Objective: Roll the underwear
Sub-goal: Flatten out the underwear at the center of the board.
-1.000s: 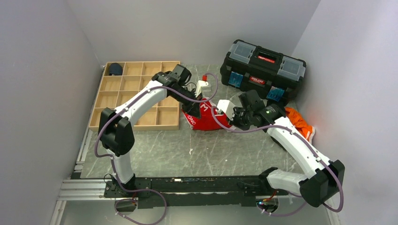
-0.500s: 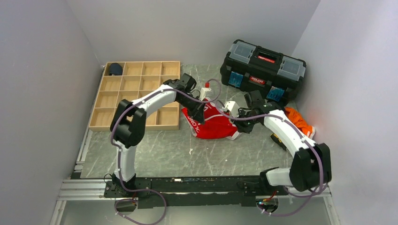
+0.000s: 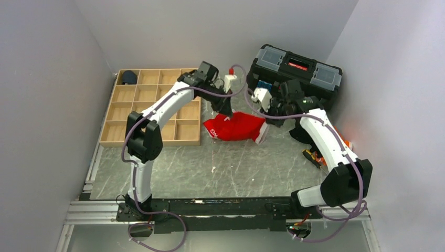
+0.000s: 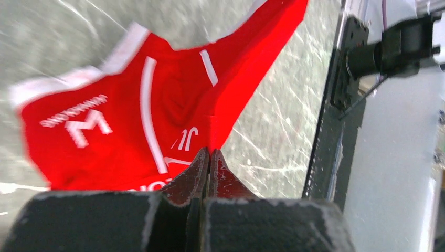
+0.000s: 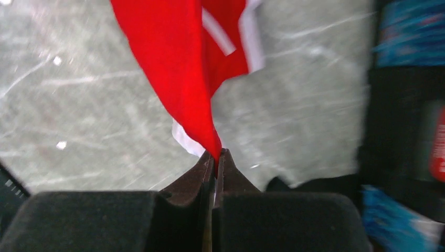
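Note:
The red underwear [image 3: 237,127], with white trim and white lettering, hangs spread out between my two grippers over the middle of the marble table. My left gripper [image 3: 227,112] is shut on its upper left edge. In the left wrist view the shut gripper [image 4: 209,153] pinches a fold of the underwear [image 4: 131,121], which drapes away from it. My right gripper [image 3: 268,122] is shut on the garment's right end. In the right wrist view, that gripper [image 5: 216,155] clamps a corner of the underwear [image 5: 173,68], which hangs above the table.
A wooden compartment tray [image 3: 152,107] lies at the left, with a dark navy bundle [image 3: 127,77] in its back-left cell. A black toolbox [image 3: 296,73] stands at the back right. A sliver of orange cloth [image 3: 345,143] shows behind the right arm.
Both grippers have carried the underwear toward the back. It was crumpled between them and now hangs stretched out. The right gripper has closed fully on the fabric.

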`<state>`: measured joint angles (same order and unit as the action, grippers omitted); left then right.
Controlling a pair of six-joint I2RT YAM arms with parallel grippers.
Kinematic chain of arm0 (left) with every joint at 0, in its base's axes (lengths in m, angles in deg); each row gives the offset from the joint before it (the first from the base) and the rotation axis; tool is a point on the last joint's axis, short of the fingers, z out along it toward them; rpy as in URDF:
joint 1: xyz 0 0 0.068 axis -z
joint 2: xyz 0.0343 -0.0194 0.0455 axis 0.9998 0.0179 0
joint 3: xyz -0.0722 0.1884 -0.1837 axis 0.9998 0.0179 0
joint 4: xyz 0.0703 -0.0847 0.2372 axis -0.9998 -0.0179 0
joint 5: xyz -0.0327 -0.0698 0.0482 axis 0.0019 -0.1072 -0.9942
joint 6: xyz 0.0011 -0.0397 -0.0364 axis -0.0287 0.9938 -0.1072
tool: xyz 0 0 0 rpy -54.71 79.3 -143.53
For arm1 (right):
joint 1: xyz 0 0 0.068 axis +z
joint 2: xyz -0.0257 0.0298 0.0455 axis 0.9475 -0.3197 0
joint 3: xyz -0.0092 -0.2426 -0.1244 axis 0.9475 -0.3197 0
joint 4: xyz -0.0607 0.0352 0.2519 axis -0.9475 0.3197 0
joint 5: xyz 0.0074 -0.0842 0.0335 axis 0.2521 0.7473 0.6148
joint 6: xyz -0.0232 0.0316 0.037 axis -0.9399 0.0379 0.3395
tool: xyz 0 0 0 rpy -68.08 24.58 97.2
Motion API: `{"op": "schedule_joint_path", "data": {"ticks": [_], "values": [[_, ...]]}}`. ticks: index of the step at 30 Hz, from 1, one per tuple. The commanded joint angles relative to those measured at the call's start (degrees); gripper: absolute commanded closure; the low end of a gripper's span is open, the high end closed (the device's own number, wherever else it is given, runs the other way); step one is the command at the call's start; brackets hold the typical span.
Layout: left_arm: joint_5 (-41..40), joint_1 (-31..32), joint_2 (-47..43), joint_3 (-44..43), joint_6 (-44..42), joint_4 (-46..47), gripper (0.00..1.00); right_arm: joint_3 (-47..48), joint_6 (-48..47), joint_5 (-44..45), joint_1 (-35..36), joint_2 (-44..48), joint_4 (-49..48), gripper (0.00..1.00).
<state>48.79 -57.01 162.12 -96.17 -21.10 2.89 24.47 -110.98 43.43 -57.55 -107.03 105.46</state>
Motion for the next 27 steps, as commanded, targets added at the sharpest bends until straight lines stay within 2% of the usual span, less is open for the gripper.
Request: {"op": "schedule_joint_path", "data": {"ticks": [1, 7, 8, 10, 14, 17, 20, 21, 23, 24, 25, 26, 27], "values": [[-4.01, -3.15, -3.25, -10.05, 2.32, -1.39, 1.00, 12.58, -0.03, 3.10, -0.01, -2.01, -0.47, 1.00], [-11.37, -5.91, -3.00, -27.90, 3.61, -2.61, 1.00, 32.32, -2.84, 9.68, 0.74, -9.63, 4.65, 1.00], [-11.92, -5.87, -4.09, -29.51, 3.20, -2.37, 1.00, 35.00, -3.52, 10.78, 1.42, -10.43, 5.85, 1.00], [-12.38, -5.66, -7.66, -27.22, 2.30, -0.67, 1.00, 37.06, -4.52, 13.85, 3.31, -9.51, 6.74, 1.00], [-13.27, -2.24, -17.38, -12.74, -1.04, 2.57, 1.00, 27.99, -5.03, 18.37, 9.51, -1.53, 3.55, 1.00], [-14.67, 2.48, -24.35, 3.58, -3.70, 5.83, 1.00, 14.20, -4.38, 20.92, 15.12, 7.27, 0.67, 1.00], [-14.72, 6.90, -30.19, 21.66, -3.94, 10.03, 1.00, 3.13, -1.56, 21.74, 19.03, 13.97, 2.09, 0.99], [-14.27, 8.10, -31.74, 27.31, -4.03, 11.33, 1.00, 0.35, -0.33, 20.47, 19.49, 15.72, 3.48, 0.96], [-13.23, 10.38, -34.24, 37.19, -4.37, 14.66, 0.99, -5.16, 0.89, 14.81, 18.83, 19.23, 5.50, 0.79], [-12.58, 11.21, -35.95, 41.85, -4.66, 16.44, 0.91, -8.18, 1.00, 11.94, 18.11, 21.19, 5.77, 0.69], [-11.68, 11.87, -37.39, 45.88, -4.87, 18.54, 0.80, -10.82, 0.95, 9.36, 17.50, 22.91, 5.95, 0.52], [-10.66, 12.57, -38.71, 49.45, -5.65, 19.82, 0.70, -12.95, 1.17, 7.21, 16.83, 23.98, 6.03, 0.41], [-10.55, 13.44, -40.02, 51.94, -6.35, 20.77, 0.62, -14.38, 1.53, 5.96, 16.26, 24.83, 6.07, 0.36]]}}
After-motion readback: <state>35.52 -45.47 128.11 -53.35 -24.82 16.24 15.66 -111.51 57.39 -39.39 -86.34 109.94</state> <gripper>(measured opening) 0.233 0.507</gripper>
